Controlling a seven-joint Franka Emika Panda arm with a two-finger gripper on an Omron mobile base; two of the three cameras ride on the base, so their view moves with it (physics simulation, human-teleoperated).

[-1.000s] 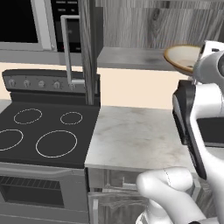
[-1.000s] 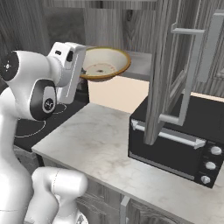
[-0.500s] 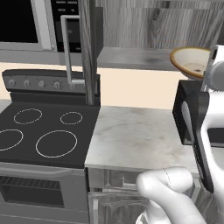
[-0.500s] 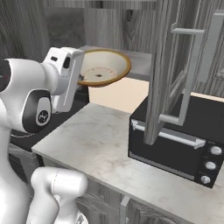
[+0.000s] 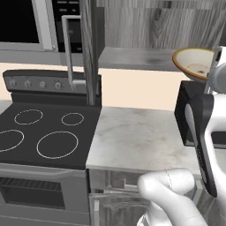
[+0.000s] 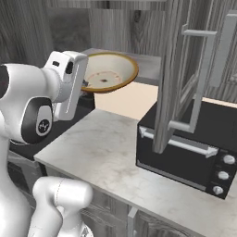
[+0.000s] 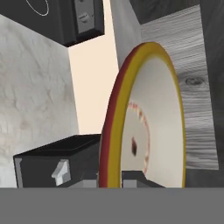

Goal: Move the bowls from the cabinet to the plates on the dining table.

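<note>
Lifted bowl (image 6: 107, 71) carried rightward, hand view reveals pincer (image 7: 110, 177) gripping rim

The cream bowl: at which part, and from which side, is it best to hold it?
Hold the cream bowl by its thin rim, one finger inside and one outside, coming from the arm's side. The bowl is wide and shallow, so only the rim fits. The hand appears to hold it this way.

1. My arm hides the left edge of the cream bowl (image 6: 107, 72) in the right base view.
2. Fingertip contact with the bowl's rim shows low in the hand view.
3. The left base view cuts the black appliance (image 5: 190, 115) at its right edge.
</note>
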